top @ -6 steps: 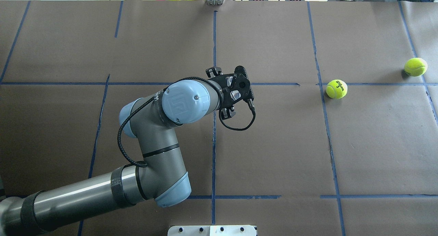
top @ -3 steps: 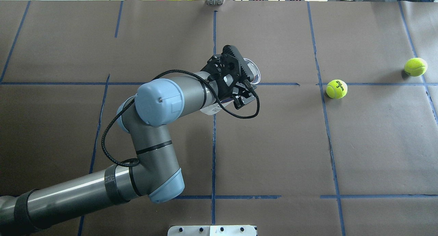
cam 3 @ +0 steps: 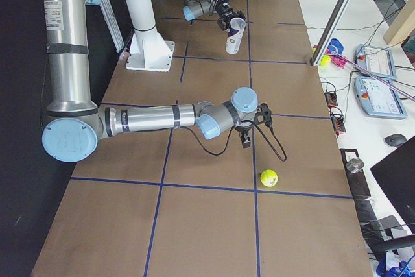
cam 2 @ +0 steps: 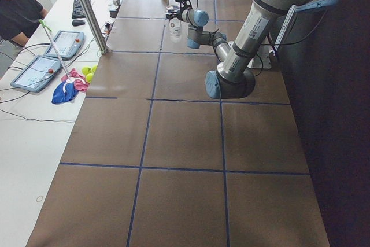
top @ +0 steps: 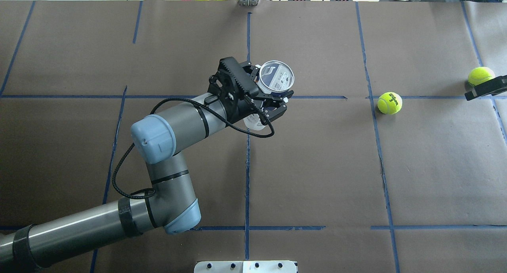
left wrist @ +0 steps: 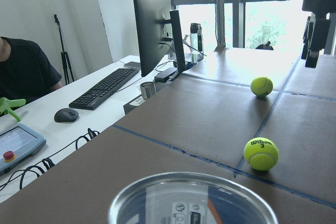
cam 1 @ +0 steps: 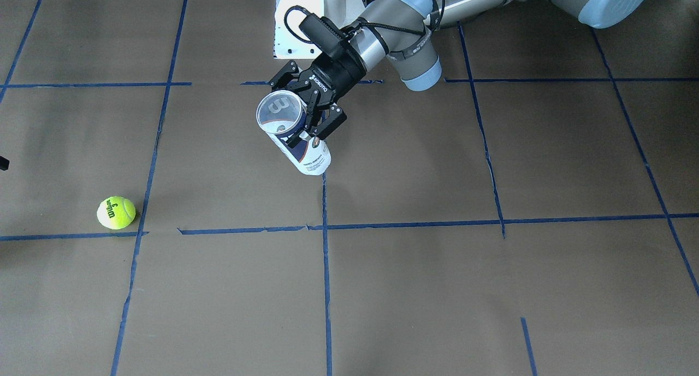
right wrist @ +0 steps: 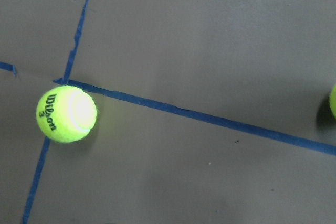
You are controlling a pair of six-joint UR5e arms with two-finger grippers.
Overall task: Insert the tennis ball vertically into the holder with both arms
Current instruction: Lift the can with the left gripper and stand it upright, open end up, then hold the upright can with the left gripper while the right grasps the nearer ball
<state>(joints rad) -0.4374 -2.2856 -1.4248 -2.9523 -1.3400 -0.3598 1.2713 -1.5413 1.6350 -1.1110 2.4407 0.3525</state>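
Left gripper (top: 266, 91): clamped across the upper body of the holder (cam 1: 307, 151), one finger on each side.
Holder: near the table's (top: 317, 166) centre, tilted. The front-facing view looks into its open mouth, with the labelled base lower. The base hangs clear of the table.
Holder rim: the left wrist view shows only the metal rim (left wrist: 193, 199), at the bottom edge of the picture.
Tennis ball (top: 389, 103): on the table at a crossing of blue tape lines (top: 247, 166), well apart from the holder, on the robot's right. The "Wilson 3" print faces up.
Second ball (top: 481, 76): further right, near the table's end. The front-facing view does not include it. The right wrist view shows only a sliver of it at the right edge.
Right gripper (top: 485, 89): the overhead view shows only its tip at the right edge, just beside the second ball. The left wrist view shows it hanging above the table at top right. The right wrist view shows no fingers. Its fingers are spread wide.
Right wrist view: looks straight down on the tennis ball.
Operator (cam 2: 17, 10): seated at the desk beyond the table; appears only in the left-side and left wrist views.
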